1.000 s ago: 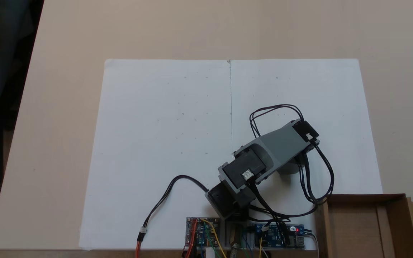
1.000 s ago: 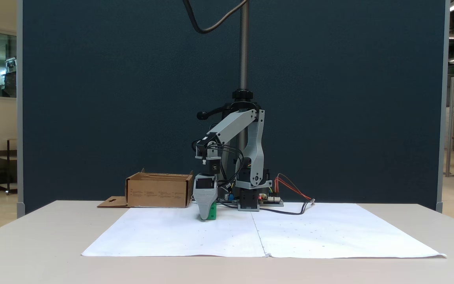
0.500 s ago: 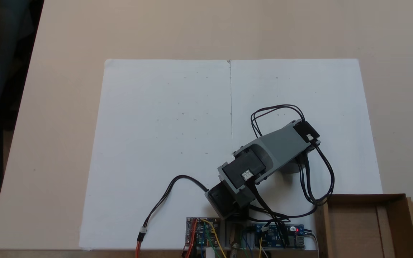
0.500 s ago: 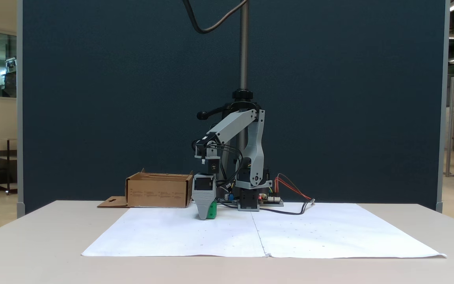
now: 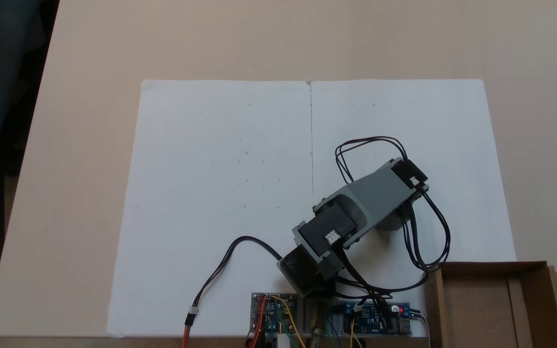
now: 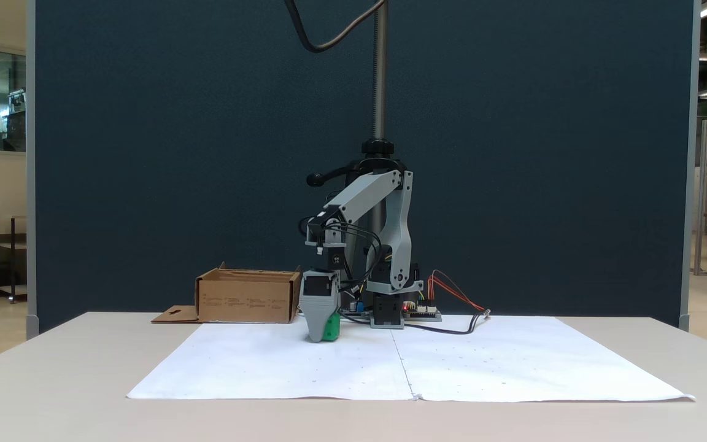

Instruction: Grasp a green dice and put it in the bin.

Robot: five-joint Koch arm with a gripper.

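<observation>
Small bright green plastic dice (image 6: 331, 327) sits low at tip of grey pincer (image 6: 323, 331), at or just over white paper sheet (image 6: 402, 368) on beige worktop (image 6: 53, 380); contact with paper unclear. Cube, no long axis; pips too small to read. Pincer points straight down, grey jaw covers dice's left part; appears clamped on dice. In a fixed view from above, arm (image 5: 360, 208) hides both. Brown cardboard bin (image 5: 496, 304) cut by frame edge; print on its side wall illegible.

A small bright green dice (image 6: 330, 328) sits low, just right of an open, shallow brown cardboard bin (image 6: 246, 299) in a fixed view.
</observation>
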